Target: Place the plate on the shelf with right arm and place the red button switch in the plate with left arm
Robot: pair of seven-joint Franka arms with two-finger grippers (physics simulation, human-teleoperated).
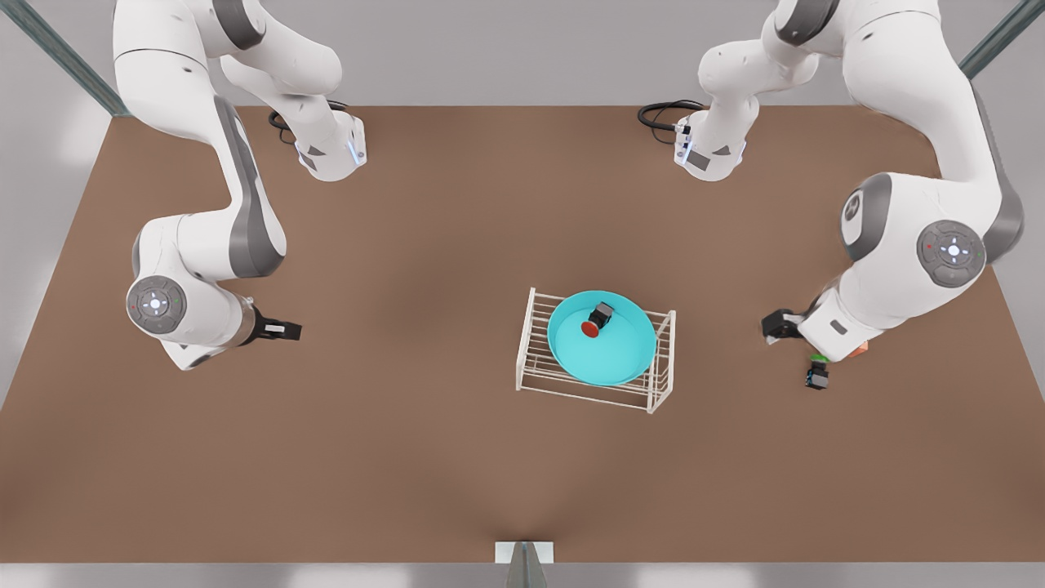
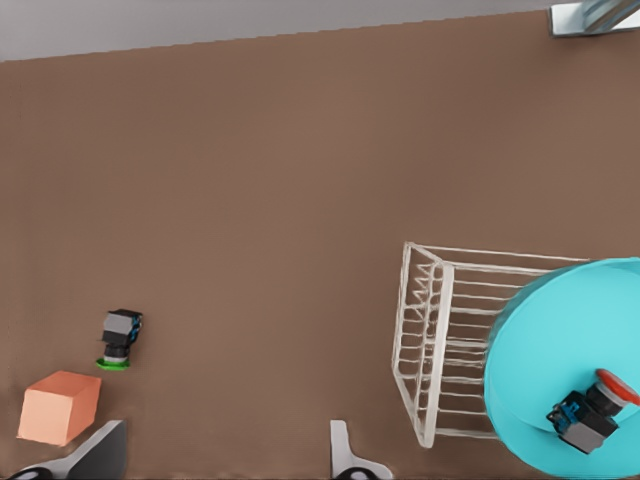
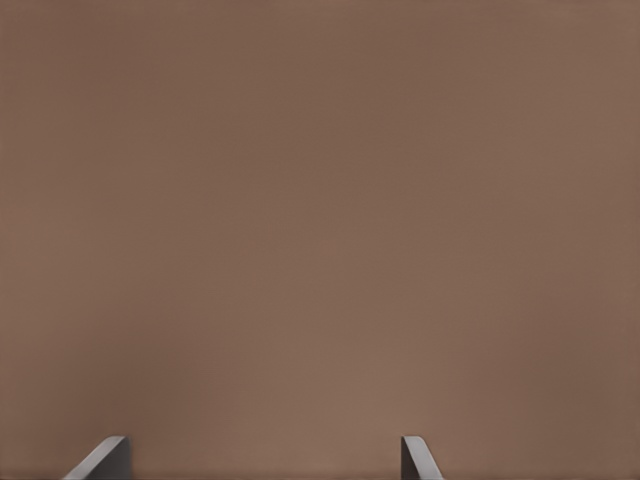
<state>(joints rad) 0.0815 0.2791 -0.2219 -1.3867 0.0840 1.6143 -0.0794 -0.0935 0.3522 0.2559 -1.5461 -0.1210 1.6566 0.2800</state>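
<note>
The turquoise plate (image 1: 614,361) rests on top of the white wire shelf (image 1: 535,359) right of the table's centre. Inside the plate, toward its far side, the red button switch (image 1: 596,320) lies on its side. In the left wrist view the plate (image 2: 556,330) covers much of the shelf (image 2: 428,330), and the red button switch (image 2: 596,406) lies in the dish. My left gripper (image 1: 780,325) (image 2: 225,470) hovers open and empty at the front view's right, apart from the shelf. At the front view's left my right gripper (image 1: 286,330) (image 3: 262,470) is open over bare table.
A switch with a green cap (image 1: 817,371) (image 2: 120,340) and an orange cube (image 1: 857,351) (image 2: 60,407) sit on the brown table beside the left gripper. Both arm bases stand at the table's far edge.
</note>
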